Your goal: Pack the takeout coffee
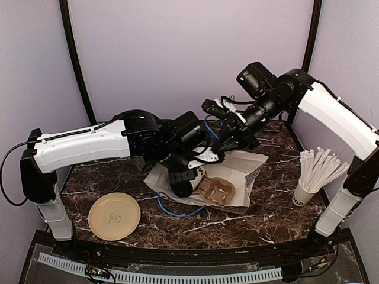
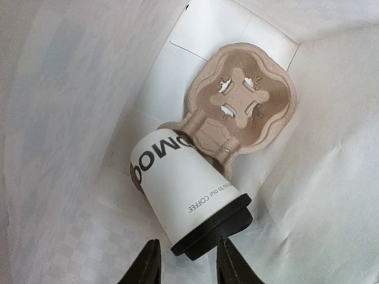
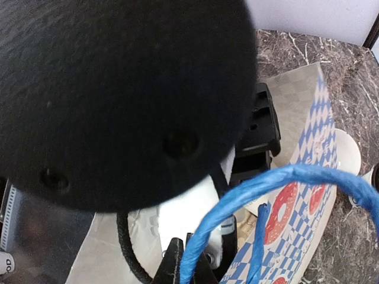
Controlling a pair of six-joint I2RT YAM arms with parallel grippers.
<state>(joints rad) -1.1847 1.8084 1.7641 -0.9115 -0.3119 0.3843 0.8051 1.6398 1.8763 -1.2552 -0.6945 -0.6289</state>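
Right gripper (image 3: 185, 263): fingertips pressed together at the bottom edge, pinching the blue cord handle.
Blue cord handle (image 3: 278, 180): arcs from the fingertips to the right edge.
Paper bag (image 3: 317, 136): blue check, red prints, lying on the marble table (image 3: 355, 71).
Black housing (image 3: 118, 89): blurred, fills the upper left.

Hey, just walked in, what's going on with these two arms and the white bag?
The coffee cup is being packed into the white paper bag. The right claw is pinched shut on the bag's blue rope handle, apparently holding the mouth open. The left claw is inside the bag, fingers part open above the cup's black lid. The cup lies tipped over, its base at the pulp cup carrier, not seated in it. The lid is not gripped yet.
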